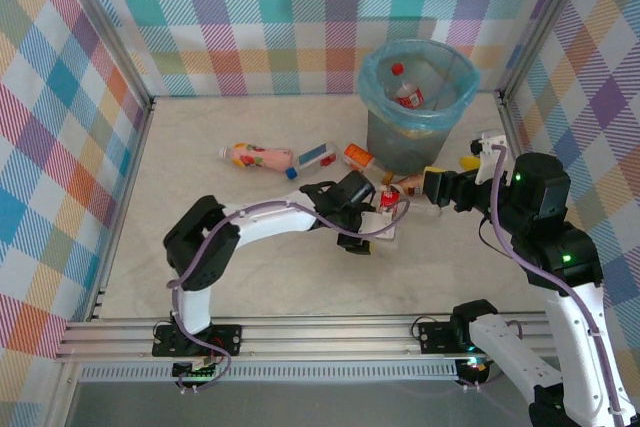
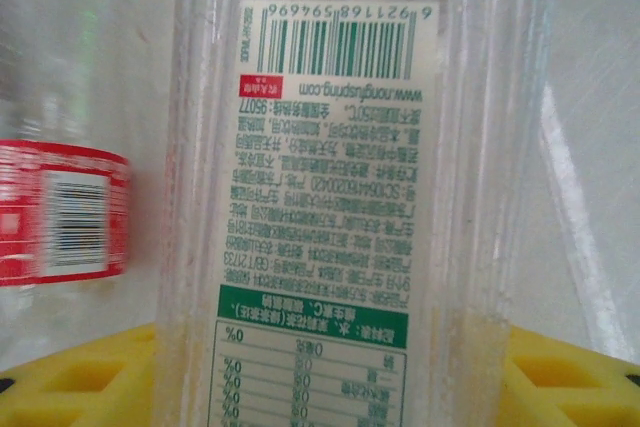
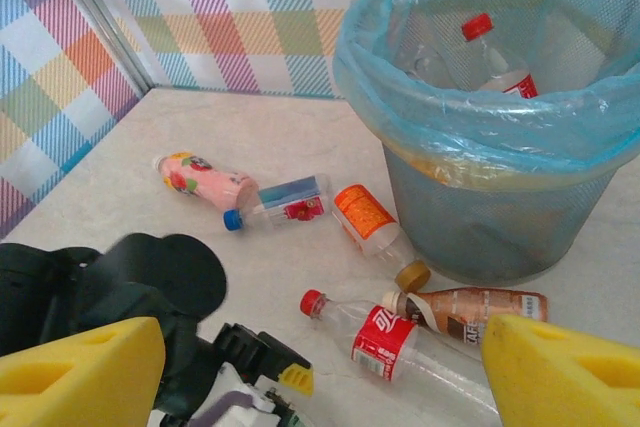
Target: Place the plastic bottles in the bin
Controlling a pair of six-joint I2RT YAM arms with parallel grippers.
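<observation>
A clear bottle with a green-and-white label [image 2: 330, 197] sits between the yellow fingers [image 2: 80, 377] of my left gripper [image 2: 335, 387], which are closing on its two sides; this is at mid-table [image 1: 385, 215]. A red-label bottle [image 2: 60, 212] lies just beside it. My right gripper [image 3: 320, 377] hangs open and empty near the bin [image 1: 437, 185]. Below it lie the red-label bottle [image 3: 390, 339] and a brown one [image 3: 470, 307]. Orange-label [image 3: 370, 222], blue-label [image 3: 285, 202] and pink [image 3: 205, 179] bottles lie farther back. The grey bin [image 3: 480, 217], lined in light blue, holds a red-capped bottle [image 3: 495, 57].
Checked walls with metal posts close in the table on three sides. The bin [image 1: 400, 142] stands at the back right, close to the right post. My left arm [image 3: 120, 287] stretches across the middle, beneath the right wrist camera.
</observation>
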